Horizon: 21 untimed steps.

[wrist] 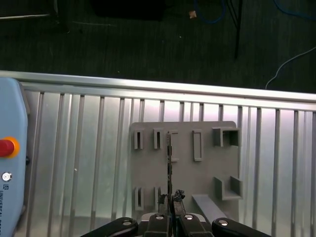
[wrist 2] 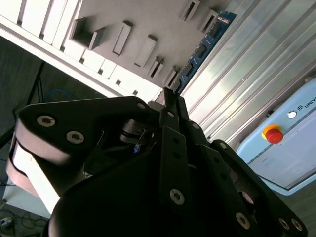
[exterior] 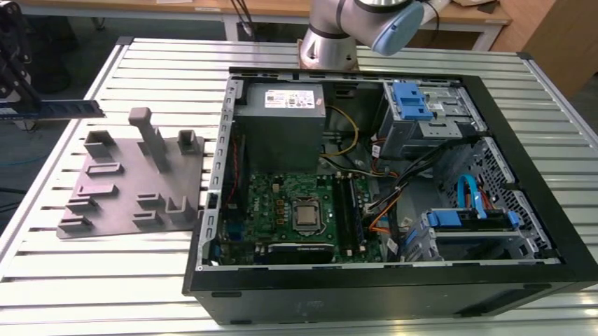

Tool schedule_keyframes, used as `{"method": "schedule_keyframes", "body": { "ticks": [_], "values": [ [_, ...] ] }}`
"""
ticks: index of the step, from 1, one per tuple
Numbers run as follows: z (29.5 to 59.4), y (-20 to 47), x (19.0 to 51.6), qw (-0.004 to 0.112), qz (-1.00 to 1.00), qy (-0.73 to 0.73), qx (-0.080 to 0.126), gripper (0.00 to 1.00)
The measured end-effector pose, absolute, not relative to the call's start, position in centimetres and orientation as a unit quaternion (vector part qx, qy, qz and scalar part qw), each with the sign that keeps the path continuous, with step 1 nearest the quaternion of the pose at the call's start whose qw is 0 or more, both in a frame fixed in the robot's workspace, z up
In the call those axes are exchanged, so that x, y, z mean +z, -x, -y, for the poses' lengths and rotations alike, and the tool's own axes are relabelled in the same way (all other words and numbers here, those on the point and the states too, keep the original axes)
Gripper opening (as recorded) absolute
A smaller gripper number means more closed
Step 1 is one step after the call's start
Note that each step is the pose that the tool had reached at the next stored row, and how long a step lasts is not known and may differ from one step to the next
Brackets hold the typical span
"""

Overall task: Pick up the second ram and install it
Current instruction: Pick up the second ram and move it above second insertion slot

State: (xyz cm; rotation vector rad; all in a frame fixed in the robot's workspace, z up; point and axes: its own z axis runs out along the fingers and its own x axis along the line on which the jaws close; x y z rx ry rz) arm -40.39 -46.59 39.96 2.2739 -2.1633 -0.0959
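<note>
A ribbed metal bench (exterior: 140, 63) carried an open computer case (exterior: 374, 294) lying on its side, with a green motherboard (exterior: 271, 196) flat inside it. The arm (exterior: 365, 21) rose from the bench behind the case. On the exterior view's left of the case, just beside it, lay a grey moulded plate (exterior: 112, 189) with upright blocks and slots.

The hand (exterior: 21, 98) hung at the far edge of the exterior view's left, well apart from the case. It was closed narrow on the second ram (exterior: 70, 109), partway along its length. The stick lay level in the air, one end pointing toward the exterior view's right, beyond the plate's far corner and not touching the plate.

In the second wrist view the hand (wrist 2: 169, 96) pinched the dark blue stick (wrist 2: 205, 44) partway along. The row of black chips ran away from the fingers, with the grey plate (wrist 2: 148, 19) on one side and the bench's ribs on the other. In the first wrist view the hand (wrist: 170, 198) held the stick (wrist: 169, 163) edge-on, a thin dark line showing against the plate (wrist: 207, 168) among its slots.

A pale blue control box (wrist 2: 291, 143) with a red button (wrist 2: 272, 134) lay on the bench near the plate.
</note>
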Motion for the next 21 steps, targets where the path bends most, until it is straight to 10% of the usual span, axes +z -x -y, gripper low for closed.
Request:
{"method": "schedule_keyframes", "body": {
  "ticks": [21],
  "values": [
    [46.6,40.4,42.7,0.001,0.689,-0.724,-0.031,0.11]
  ]
}}
